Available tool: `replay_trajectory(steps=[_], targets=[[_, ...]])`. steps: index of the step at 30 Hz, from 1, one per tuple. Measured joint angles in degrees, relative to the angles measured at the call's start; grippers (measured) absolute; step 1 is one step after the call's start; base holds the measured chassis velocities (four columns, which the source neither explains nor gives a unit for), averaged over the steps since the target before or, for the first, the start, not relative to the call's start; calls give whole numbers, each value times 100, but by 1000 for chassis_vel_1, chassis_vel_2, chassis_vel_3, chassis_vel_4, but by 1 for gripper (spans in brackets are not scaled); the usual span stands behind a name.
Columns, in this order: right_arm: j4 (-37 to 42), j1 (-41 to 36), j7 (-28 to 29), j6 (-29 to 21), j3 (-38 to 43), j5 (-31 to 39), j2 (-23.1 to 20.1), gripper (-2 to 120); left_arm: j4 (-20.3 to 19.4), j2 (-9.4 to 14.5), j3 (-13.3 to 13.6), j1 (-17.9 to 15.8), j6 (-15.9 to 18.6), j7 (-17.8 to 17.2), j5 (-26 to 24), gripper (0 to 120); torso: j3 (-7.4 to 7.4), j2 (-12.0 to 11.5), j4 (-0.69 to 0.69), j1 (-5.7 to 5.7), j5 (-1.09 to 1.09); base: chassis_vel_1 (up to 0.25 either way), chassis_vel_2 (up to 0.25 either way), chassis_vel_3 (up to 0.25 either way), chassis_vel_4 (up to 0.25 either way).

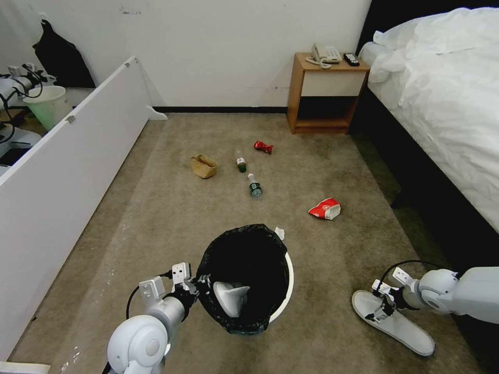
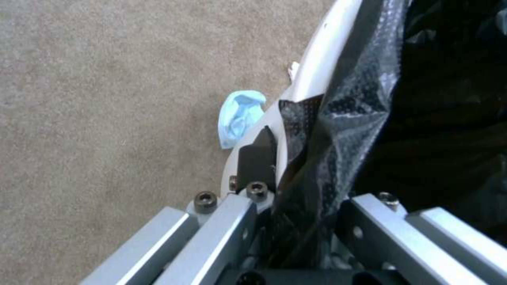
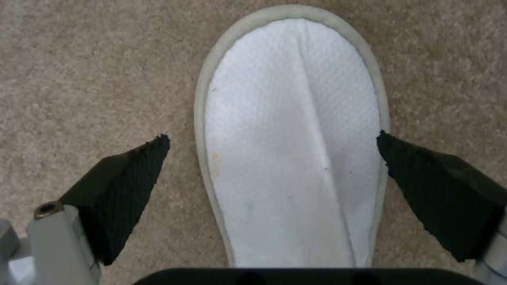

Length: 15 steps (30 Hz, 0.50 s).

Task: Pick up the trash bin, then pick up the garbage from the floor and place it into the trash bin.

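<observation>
Black bag liner and white rim of the trash bin point(image 1: 285, 291) are being pinched by the left gripper point(image 2: 296, 206), keeping the bin ready to take litter. One slipper point(image 1: 231, 297) is lying inside already. Right of the bin, the right gripper point(image 3: 272, 166) is hovering with jaws spread wide astride the second slipper point(image 3: 293, 150), lining up a grab. Beyond the bin, bottles point(image 1: 254, 186) and a snack packet point(image 1: 325, 209) are waiting.

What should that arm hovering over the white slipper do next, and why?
Probably lower a little and close. The right gripper is open, its fingers straddling the slipper on the carpet, not gripping it. The left gripper holds the trash bin by its rim, ready to receive it.
</observation>
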Motion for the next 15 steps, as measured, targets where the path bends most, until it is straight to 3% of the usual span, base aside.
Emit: replay_trajectory(steps=[3,8,13,15], targets=[[-20,-1,2,1,-12,0,-13,96,3,-6,1,-2,-1,-1,0,2,0,0,0,0,0,0,0,0,0],[-37,-2,-1,15,-19,1,-29,80,4,-14,0,-3,-2,-1,-2,2,0,0,0,0,0,0,0,0,0],[-69,-3,-5,65,-33,-6,-59,57,1,-33,-12,6,-4,-1,-2,2,0,0,0,0,0,0,0,0,0],[-70,-3,-6,70,-38,-6,-64,54,-2,-36,-16,10,-4,0,0,2,0,0,0,0,0,0,0,0,0]])
